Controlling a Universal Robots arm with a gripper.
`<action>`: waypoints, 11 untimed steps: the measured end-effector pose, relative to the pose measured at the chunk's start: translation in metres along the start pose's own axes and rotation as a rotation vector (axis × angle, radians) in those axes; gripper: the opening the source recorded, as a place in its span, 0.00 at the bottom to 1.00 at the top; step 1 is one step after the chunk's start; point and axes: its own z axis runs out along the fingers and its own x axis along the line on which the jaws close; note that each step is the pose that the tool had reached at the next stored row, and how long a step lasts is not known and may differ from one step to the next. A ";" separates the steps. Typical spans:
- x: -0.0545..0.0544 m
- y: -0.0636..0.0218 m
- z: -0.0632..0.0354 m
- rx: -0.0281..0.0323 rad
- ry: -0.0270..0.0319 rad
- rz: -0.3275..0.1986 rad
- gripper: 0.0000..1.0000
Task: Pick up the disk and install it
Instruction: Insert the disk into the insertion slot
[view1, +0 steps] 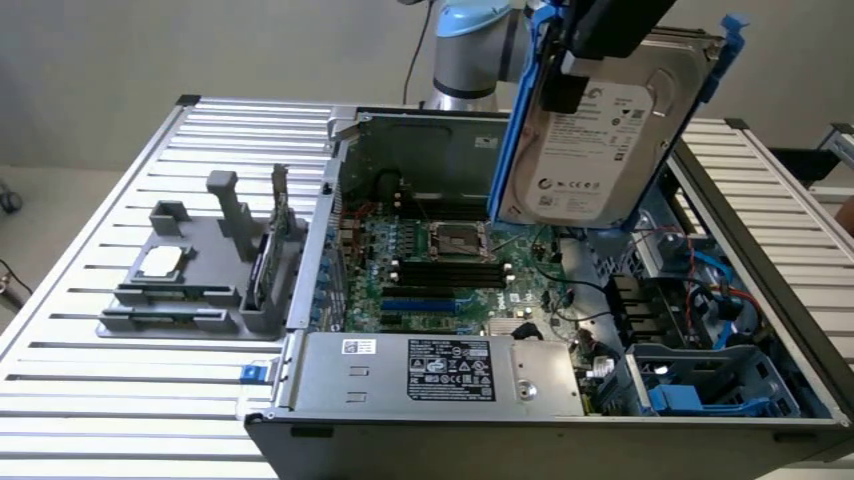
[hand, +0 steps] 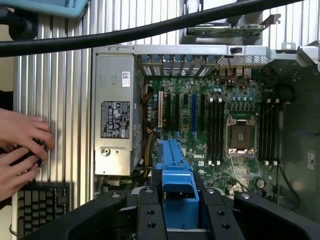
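The disk (view1: 601, 135), a silver-grey hard drive with a white label in a blue plastic carrier, hangs tilted in the air above the open computer case (view1: 534, 300). My gripper (view1: 607, 40) holds it from above at the top edge. In the wrist view the carrier's blue end (hand: 177, 187) sits clamped between my black fingers (hand: 150, 215), with the motherboard (hand: 220, 135) far below. The disk hovers over the case's middle and the exterior view's right side, clear of the boards.
A grey power-supply box (view1: 441, 372) with a black label fills the case's near end. A grey fixture (view1: 187, 270) holding a small silver chip stands at the exterior view's left. A person's hands (hand: 20, 150) are next to a keyboard (hand: 42, 205) at the slatted table's edge.
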 end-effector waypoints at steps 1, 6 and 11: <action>0.002 -0.0031 -0.0002 -0.0007 0.0001 0.000 0.33; 0.012 -0.0188 -0.0012 -0.0039 0.0000 0.000 0.33; 0.023 -0.0350 -0.0023 -0.0059 -0.0001 0.000 0.33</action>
